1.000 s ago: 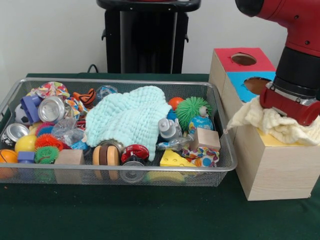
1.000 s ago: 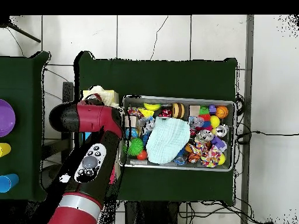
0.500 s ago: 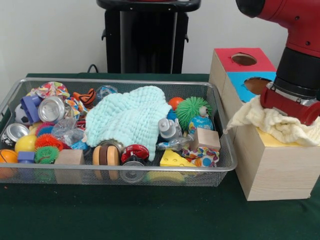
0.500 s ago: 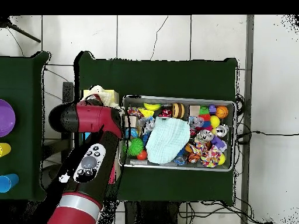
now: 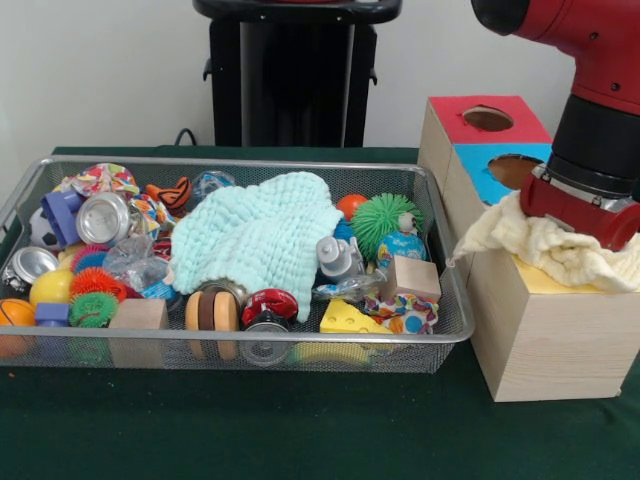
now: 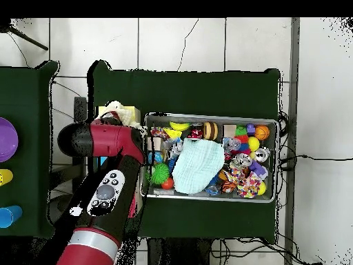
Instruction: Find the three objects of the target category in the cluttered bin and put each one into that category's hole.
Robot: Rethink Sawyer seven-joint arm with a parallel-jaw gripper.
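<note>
Front view: cloth being posted into the yellow hole.
Wire bin [image 5: 440, 335] sits left, a mint cloth [image 5: 262, 236] inside; rightward, the cream cloth [image 5: 560, 250] drapes the yellow-topped box [image 5: 545, 340] under the tool [image 5: 583, 218], whose grip I cannot tell; next, push it through.

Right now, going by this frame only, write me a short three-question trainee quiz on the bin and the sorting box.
1. True or false: the pale yellow cloth lies on the yellow-topped box.
2. What large item covers the middle of the wire bin? A) mint green cloth B) newspaper C) plastic bag
3. Fill in: behind the yellow-topped section come a blue-topped hole, then a ____-topped hole.

Key: 1 true; 2 A; 3 red.
</note>
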